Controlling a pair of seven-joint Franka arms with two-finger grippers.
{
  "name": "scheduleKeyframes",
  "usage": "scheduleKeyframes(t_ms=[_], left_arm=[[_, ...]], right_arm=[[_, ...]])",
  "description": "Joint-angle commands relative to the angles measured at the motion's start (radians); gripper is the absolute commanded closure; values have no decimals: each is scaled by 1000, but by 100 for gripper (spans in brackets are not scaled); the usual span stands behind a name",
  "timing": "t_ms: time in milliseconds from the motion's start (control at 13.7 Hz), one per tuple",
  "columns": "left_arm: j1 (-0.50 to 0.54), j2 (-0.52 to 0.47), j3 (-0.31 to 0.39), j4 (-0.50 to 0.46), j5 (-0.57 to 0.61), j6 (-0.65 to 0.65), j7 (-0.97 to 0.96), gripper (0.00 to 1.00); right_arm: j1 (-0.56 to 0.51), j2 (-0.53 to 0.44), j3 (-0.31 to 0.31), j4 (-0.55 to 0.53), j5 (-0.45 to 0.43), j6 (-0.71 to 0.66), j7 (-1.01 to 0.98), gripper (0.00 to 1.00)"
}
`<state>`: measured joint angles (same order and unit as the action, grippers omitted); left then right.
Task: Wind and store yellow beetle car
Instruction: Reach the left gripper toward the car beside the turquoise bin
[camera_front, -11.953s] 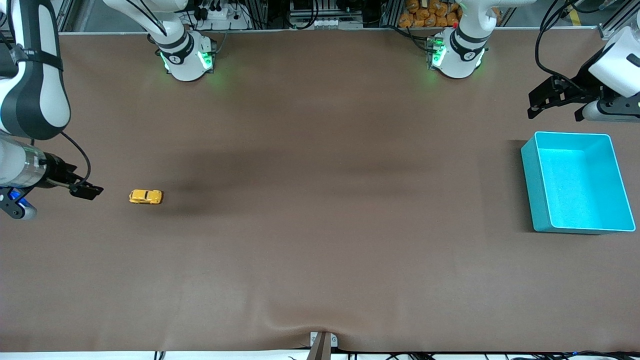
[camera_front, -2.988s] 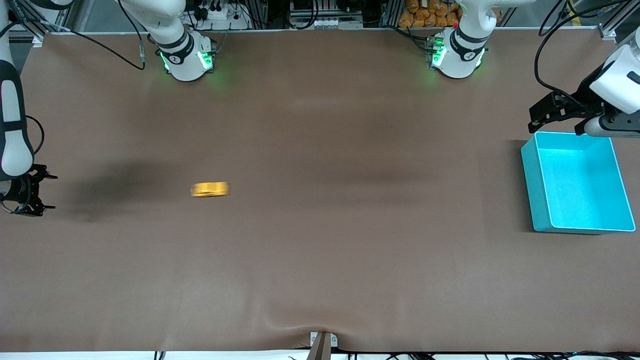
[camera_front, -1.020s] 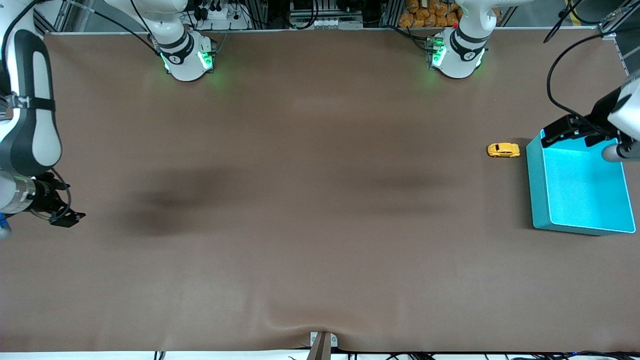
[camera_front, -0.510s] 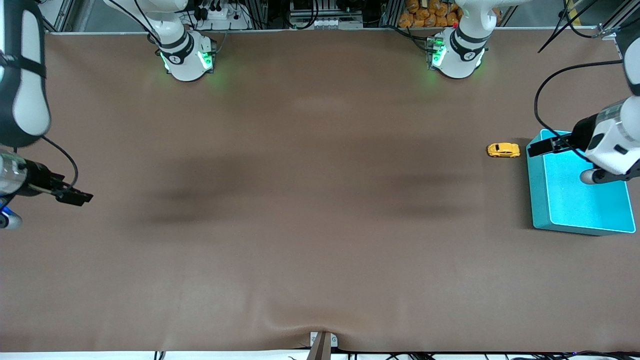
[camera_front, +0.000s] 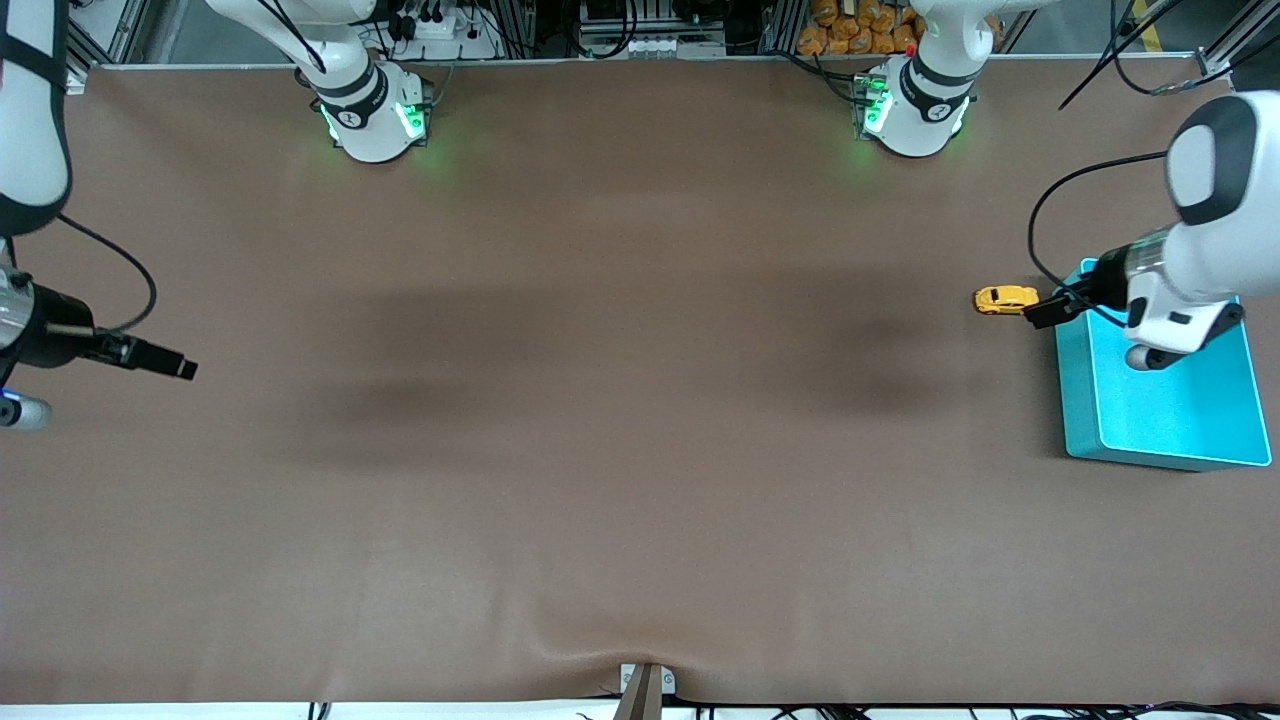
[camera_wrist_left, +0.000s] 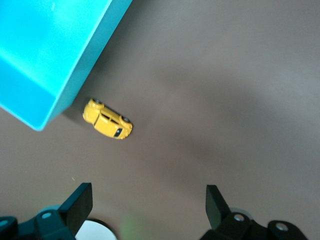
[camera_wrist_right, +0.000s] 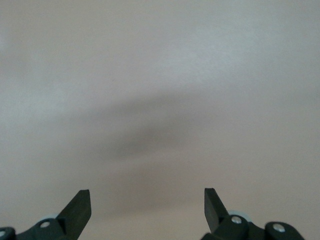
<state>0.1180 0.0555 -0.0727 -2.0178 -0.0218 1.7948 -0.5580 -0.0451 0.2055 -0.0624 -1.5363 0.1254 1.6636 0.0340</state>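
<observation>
Left arm closing in on the yellow beetle car (camera_front: 1007, 299) parked beside the turquoise bin (camera_front: 1158, 415), for the storing step.

The tiny car sits upright on the brown table (camera_front: 620, 420) at the left arm's end, just beside the bin's corner farthest from the front camera, seemingly not quite touching its outer wall. The left gripper (camera_front: 1045, 312) hangs high above the table near the car, over the bin's edge, its fingers spread wide with nothing between them. The right gripper (camera_front: 170, 364) waits over bare table at the right arm's end, fingers also spread and empty. Judging by this, winding looks finished and pickup comes next: the left gripper must centre over the car, descend, and pinch its narrow body without nudging it against the bin, then carry it over the rim.
</observation>
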Motion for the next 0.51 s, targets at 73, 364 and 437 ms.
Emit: scheduleKeyframes(t_ms=[73,364,437], left_arm=[[11,-51,-18,-201,13,133,-239,0],[46,-132,-18,-405,13,285,-336,0],[74,-143,-19,-438,13,314,-350,0]], right_arm=[[4,-78,-7,-25,19,-48,-132,0],[27,-185,-5,-94,11,-74,-146,0],[25,-201,-5,-99,11,-79,-158,0]])
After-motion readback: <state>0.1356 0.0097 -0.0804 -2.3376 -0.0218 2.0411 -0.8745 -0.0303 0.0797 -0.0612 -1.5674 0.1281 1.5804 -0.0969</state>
